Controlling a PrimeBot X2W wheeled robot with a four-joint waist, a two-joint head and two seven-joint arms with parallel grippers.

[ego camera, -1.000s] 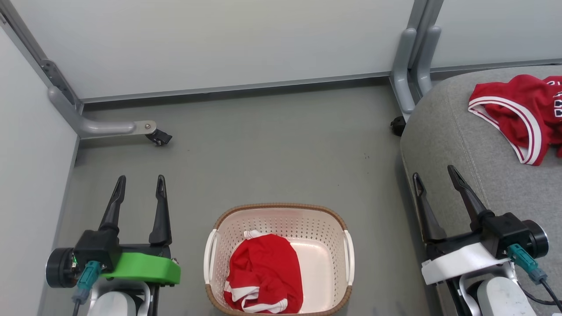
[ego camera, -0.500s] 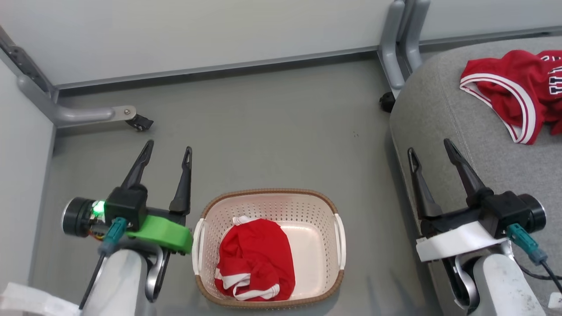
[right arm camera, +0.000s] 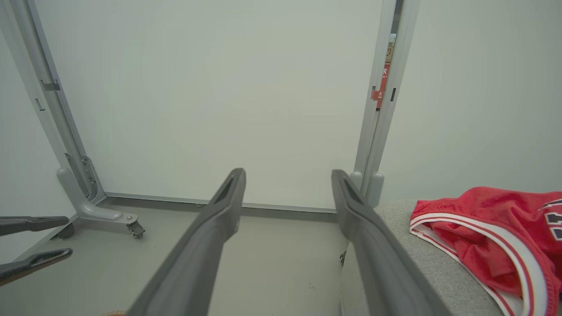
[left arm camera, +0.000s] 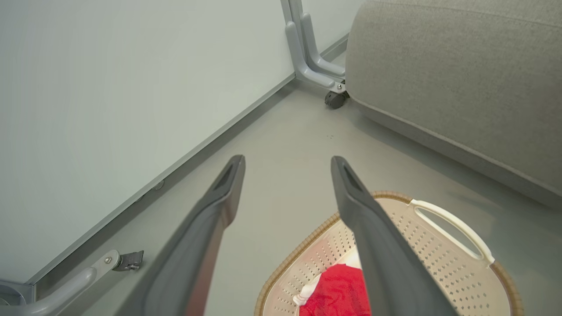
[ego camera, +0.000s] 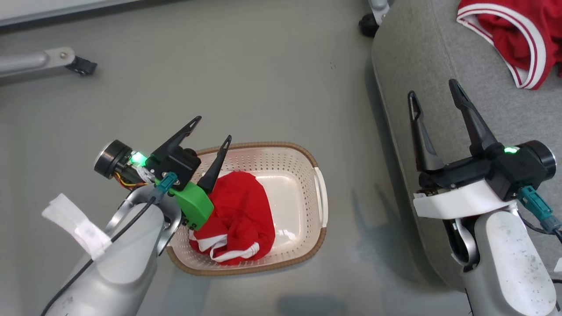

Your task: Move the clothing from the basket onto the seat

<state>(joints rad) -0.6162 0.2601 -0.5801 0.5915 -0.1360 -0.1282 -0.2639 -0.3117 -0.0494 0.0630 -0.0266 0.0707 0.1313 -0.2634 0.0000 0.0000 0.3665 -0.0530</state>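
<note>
On the grey floor stands the cream perforated basket [ego camera: 303, 175] with its brown rim. A bunched red garment with white trim [ego camera: 243, 210] lies in its left half, also seen as red cloth [left arm camera: 336, 294] in the left wrist view. My left gripper [ego camera: 213, 128] hovers open and tilted above the basket's left rim, empty, with its fingertips past the far rim. More red clothing, a jersey [ego camera: 511, 33], lies on the grey seat [ego camera: 434, 48] at the right. My right gripper [ego camera: 432, 88] is open and empty over the seat's left edge, short of the jersey [right arm camera: 487, 232].
A grey partition leg with a caster [ego camera: 72, 63] lies on the floor at the far left. Another caster [ego camera: 368, 24] sits by the seat's far corner. White partition walls [right arm camera: 219, 87] stand behind. Bare floor separates the basket from the seat.
The head view has tilted down and shifted. My left arm has swung right and turned, bringing its open fingers from beside the basket to above its left rim. The right gripper stays open.
</note>
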